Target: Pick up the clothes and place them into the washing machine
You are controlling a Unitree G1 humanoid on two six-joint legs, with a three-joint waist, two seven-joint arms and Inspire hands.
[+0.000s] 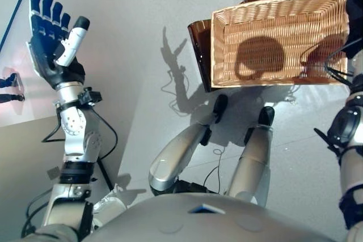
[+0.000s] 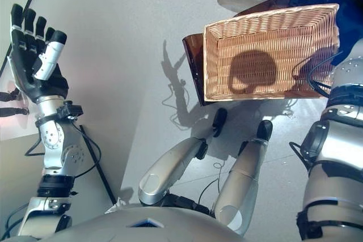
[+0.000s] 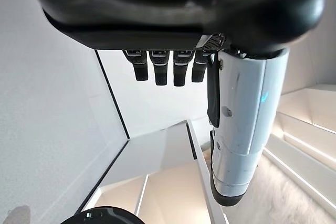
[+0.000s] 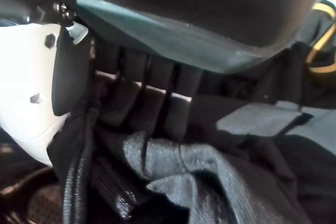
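right hand point(image 4: 142, 93) appears curled into dark grey clothes point(image 4: 210, 182), the wicker basket point(image 1: 272, 38) already empty, left hand point(image 1: 51, 32) raised with fingers spread wide; a loose grip could drop fabric short of the washing machine.

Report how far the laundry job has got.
Done: the wicker basket looks empty. In hand: the right hand sits among dark clothes, fingers curled into the fabric, seemingly at the machine. The left hand is raised, open and empty. Left: letting go and withdrawing.
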